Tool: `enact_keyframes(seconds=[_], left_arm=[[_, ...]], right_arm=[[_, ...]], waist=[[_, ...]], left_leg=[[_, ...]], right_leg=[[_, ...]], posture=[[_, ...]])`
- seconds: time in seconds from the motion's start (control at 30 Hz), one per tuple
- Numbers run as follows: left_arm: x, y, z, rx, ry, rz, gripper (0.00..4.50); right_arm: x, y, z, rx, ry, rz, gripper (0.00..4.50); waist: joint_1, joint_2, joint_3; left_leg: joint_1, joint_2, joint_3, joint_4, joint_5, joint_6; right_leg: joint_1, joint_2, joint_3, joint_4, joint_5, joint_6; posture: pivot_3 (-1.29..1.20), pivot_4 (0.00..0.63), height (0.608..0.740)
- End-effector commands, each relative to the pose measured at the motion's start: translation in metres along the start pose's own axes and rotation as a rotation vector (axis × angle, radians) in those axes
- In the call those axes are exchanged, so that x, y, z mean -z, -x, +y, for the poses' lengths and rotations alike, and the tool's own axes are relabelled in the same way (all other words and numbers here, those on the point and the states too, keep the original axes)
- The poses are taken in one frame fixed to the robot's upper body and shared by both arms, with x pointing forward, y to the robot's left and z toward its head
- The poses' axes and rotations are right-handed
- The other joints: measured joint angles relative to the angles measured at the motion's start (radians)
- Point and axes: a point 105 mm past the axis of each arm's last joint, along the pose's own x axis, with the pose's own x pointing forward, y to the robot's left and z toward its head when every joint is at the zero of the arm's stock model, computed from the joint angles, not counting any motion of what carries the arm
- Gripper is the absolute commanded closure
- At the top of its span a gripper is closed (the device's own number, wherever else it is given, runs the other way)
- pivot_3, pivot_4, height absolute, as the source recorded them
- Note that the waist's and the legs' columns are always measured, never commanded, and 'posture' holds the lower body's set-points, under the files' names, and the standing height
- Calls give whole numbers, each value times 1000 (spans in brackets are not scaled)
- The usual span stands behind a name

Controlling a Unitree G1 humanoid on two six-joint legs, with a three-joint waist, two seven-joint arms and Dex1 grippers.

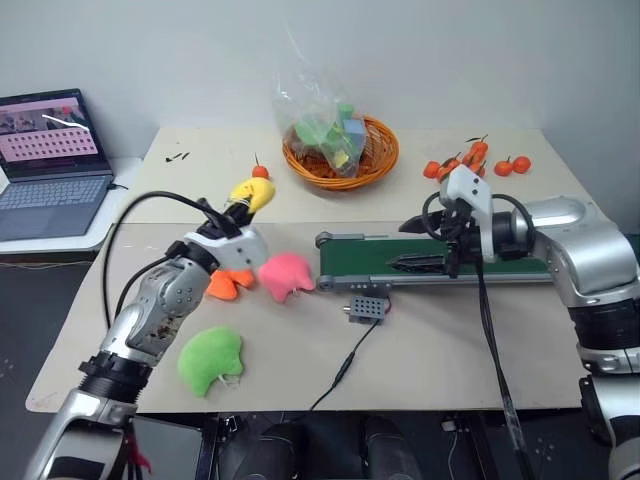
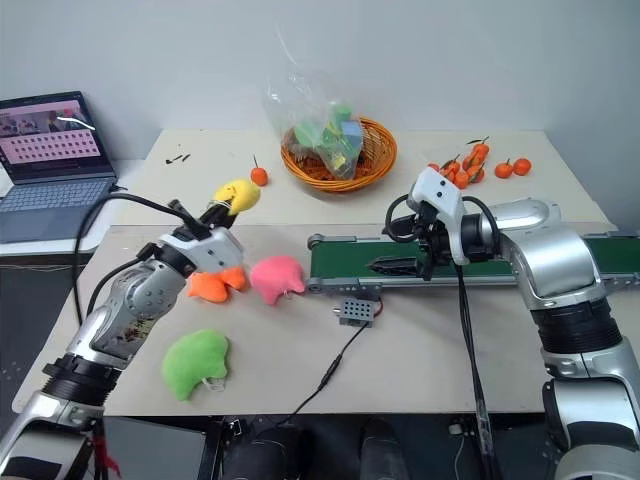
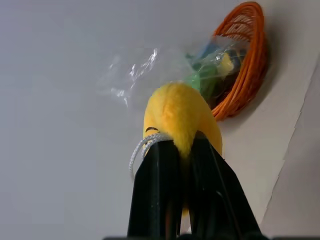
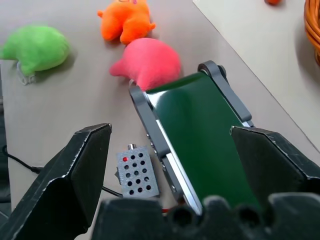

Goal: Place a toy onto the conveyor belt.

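Note:
The yellow fuzzy toy (image 1: 251, 192) hangs above the table's left half, with my left gripper (image 1: 238, 208) shut on its lower end. In the left wrist view the toy (image 3: 180, 115) bulges out past the two black fingers (image 3: 155, 190), and a white string loop hangs at its side. The dark green conveyor belt (image 1: 350, 262) in its grey frame runs across the right half of the table. My right gripper (image 1: 405, 245) hovers over the belt's left part. Its jaws stand wide open and empty above the belt (image 4: 200, 115).
An orange plush (image 1: 228, 284) and a pink plush (image 1: 287, 274) lie by the belt's left end, a green plush (image 1: 209, 358) nearer the front edge. A grey control box (image 1: 366, 308) with a cable lies before the belt. Behind are an orange basket (image 1: 385, 160), small oranges (image 1: 478, 160) and a laptop (image 1: 50, 165).

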Motion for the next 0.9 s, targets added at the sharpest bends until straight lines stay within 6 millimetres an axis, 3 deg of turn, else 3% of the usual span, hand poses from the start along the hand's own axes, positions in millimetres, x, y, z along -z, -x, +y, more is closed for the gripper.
enact_keyframes(seconds=[0.03, 0.4, 0.63, 0.83, 0.9], left_arm=[[-26, -14, -4, -16, -159, -185, 4444], [-66, -43, -30, 76, -184, -473, 4444], [-74, -50, -61, 150, -162, -503, 4444], [-76, -54, -71, 168, -151, -509, 4444], [-75, -53, -75, 185, -143, -507, 3764]], right_arm=[[-12, 11, 1, 44, 31, -48, 0], [-5, 18, 8, 102, 4, -51, 0], [-1, 21, 12, 132, -16, -54, 0], [0, 24, 13, 145, -21, -51, 0], [0, 25, 13, 149, -21, -49, 0]], waist=[[1, 0, 0], [-1, 0, 0], [-1, 0, 0], [1, 0, 0], [0, 0, 0]], left_leg=[[0, 0, 0, 0, 0, 0], [0, 0, 3, 1, -1, 1], [0, 0, 5, 3, -1, 3], [0, 0, 5, 3, -2, 3], [0, -1, 6, 4, -2, 4]], right_leg=[[0, 0, 0, 0, 0, 0], [0, 0, 1, 0, 1, 2], [0, 0, 2, 0, 2, 4], [0, -1, 2, 0, 3, 5], [0, -1, 3, 0, 3, 5]], posture=[[0, 150, 740], [0, 150, 740], [0, 150, 740], [0, 150, 740], [0, 150, 740]])
